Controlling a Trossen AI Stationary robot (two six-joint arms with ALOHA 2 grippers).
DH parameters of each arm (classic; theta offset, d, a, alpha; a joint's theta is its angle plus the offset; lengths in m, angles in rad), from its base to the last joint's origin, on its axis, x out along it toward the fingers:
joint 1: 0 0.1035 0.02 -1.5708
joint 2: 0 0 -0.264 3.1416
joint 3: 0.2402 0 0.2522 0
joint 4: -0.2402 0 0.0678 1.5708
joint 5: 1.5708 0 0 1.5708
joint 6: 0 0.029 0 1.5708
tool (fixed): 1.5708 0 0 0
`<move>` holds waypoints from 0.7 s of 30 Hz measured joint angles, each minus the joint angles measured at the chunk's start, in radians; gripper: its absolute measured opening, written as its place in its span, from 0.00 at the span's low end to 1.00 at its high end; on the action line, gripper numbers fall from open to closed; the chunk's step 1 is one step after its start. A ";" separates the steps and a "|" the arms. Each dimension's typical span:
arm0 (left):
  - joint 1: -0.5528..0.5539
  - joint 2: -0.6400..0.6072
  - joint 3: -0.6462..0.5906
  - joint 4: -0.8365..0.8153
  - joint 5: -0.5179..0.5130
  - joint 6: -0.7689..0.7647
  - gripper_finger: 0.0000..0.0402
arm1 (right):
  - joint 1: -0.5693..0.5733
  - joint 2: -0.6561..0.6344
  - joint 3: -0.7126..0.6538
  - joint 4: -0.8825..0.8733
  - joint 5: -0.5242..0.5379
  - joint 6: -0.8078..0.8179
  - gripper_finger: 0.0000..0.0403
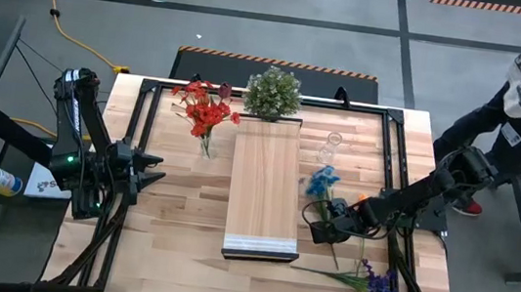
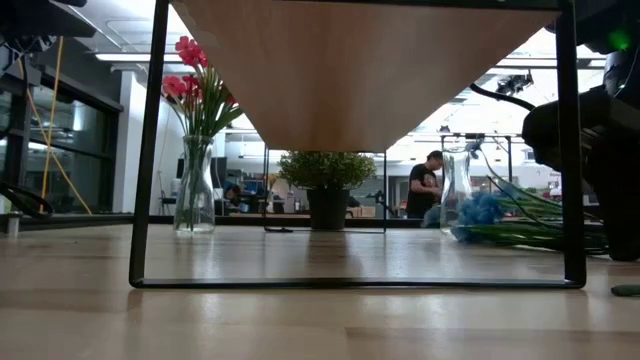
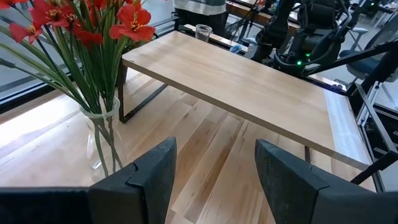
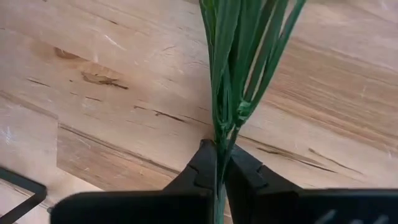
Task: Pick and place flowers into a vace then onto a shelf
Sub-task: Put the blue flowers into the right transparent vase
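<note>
The right gripper [image 4: 219, 163] reaches low over the table, pinching the green stems of the blue flowers [image 1: 321, 181] beside the shelf [image 1: 263, 181] (right side). The left gripper [image 3: 214, 163] waits with fingers spread, facing the red flowers [image 3: 87, 25] in a glass vase [image 3: 104, 140].

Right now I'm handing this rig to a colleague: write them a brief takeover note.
Right gripper: shut on the blue flowers' stems, low on the table right of the shelf.
Left gripper: open, empty, waiting at the table's left side.
Done: red flowers stand in a glass vase left of the shelf.
Left: lift the blue flowers into the empty vase; purple flowers lie loose on the table; no vase is on the shelf yet.
</note>
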 joint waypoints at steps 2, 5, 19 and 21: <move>0.000 0.000 0.000 0.000 0.000 0.000 0.62 | 0.000 0.000 0.001 0.000 -0.001 0.002 0.02; 0.000 0.000 0.000 0.000 0.000 0.000 0.62 | 0.000 0.000 0.001 0.001 -0.002 0.019 0.05; 0.000 0.000 0.000 0.000 0.005 0.000 0.62 | -0.026 -0.039 -0.002 0.007 -0.009 0.026 0.03; 0.000 0.000 0.000 0.000 0.005 0.000 0.62 | -0.032 -0.045 -0.002 0.014 -0.009 0.025 0.02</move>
